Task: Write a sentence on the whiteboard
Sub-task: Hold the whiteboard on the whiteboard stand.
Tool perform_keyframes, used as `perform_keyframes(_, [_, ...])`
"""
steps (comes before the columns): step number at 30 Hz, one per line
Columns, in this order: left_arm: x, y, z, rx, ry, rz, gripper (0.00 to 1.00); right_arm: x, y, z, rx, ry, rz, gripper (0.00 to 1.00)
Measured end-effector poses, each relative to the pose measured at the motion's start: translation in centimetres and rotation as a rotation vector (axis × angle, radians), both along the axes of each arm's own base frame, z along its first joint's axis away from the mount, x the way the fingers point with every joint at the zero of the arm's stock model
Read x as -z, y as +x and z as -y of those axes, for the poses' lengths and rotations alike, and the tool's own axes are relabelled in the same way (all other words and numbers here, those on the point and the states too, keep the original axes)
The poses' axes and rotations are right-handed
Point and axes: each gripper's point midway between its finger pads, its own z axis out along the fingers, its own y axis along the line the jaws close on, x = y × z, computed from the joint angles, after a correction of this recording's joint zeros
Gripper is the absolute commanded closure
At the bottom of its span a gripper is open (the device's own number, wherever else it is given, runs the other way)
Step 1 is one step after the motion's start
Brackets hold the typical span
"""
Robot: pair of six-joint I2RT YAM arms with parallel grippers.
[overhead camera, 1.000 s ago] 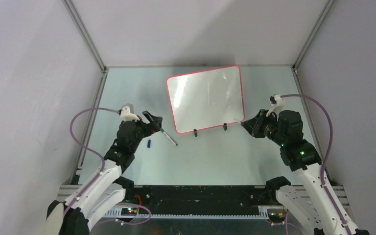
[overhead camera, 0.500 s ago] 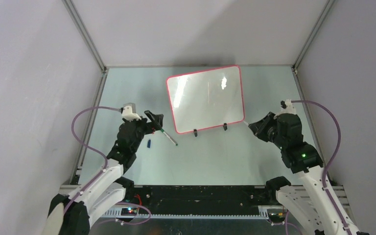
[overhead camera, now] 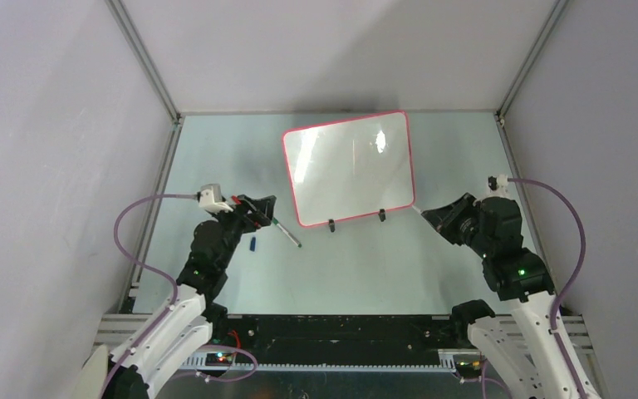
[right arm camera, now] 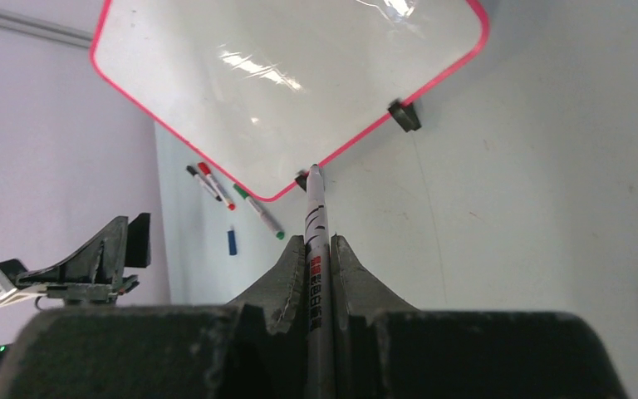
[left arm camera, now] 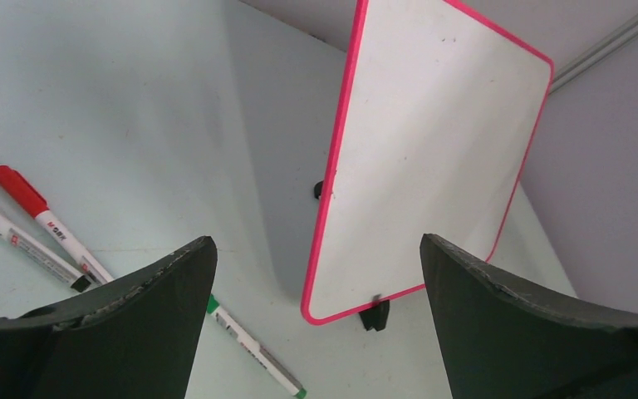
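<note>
Whiteboard [overhead camera: 349, 166] [left arm camera: 432, 150] [right arm camera: 291, 83]: small, rectangular, with a thin red rounded frame [overhead camera: 287, 174]. Its face is glossy plain white and carries light glare. It stands on two little black feet [overhead camera: 331, 224] along its lower long edge and leans back. It sits on the table [overhead camera: 365, 266] toward the far edge, right of centre, slightly skewed, its right end farther back.

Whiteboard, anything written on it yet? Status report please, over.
Left jaws open, empty. Right jaws shut on a marker, tip near a lower corner of the whiteboard. Board blank, nothing written yet. Spare markers lie off to its left, nothing blocking.
</note>
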Motion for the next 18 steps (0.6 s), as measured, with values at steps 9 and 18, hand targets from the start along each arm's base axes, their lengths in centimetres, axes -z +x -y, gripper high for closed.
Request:
perform_keyframes(9, [0.5, -0.2, 0.9, 0.034, -0.062, -0.018, 0.03, -2.3, 0.4, -1.0, -0.053, 0.062, 0.088, 1.00])
perform_keyframes(18, [1.2, -0.1, 1.8, 0.077, -0.079, -0.044, 0.02, -3.6, 2.3, -2.5, -0.108, 0.080, 0.079, 1.00])
